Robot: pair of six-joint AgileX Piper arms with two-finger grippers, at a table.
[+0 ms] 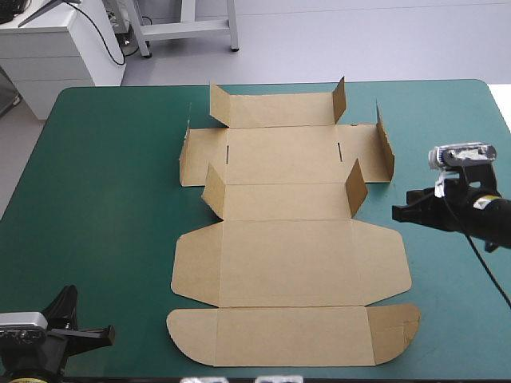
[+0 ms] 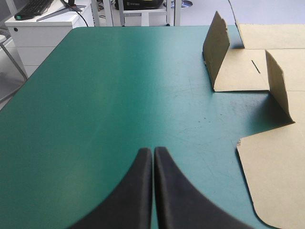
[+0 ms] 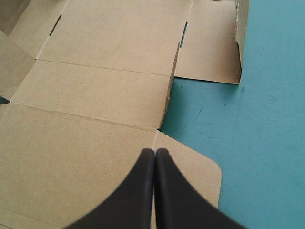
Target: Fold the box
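Noted left gripper (image 1: 108,335) at the near left corner of the teal-green table (image 1: 104,199), black fingers (image 2: 140,191) pressed together in one point, holding nothing, apart from the box (image 1: 291,263). Found the box mid-table as a cut brown sheet; near rounded panel and wide middle panels flat. Logged right gripper (image 1: 397,212) by the box's right side, likewise closed and empty, a rounded side flap (image 3: 202,169) beneath its tip. Beyond, saw narrow flaps (image 1: 355,187) standing upright on the far half.

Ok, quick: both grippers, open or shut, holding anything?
Left gripper: shut, holding nothing, over the teal-green table cover.
Right gripper: shut, holding nothing, flat brown board box ahead of it.
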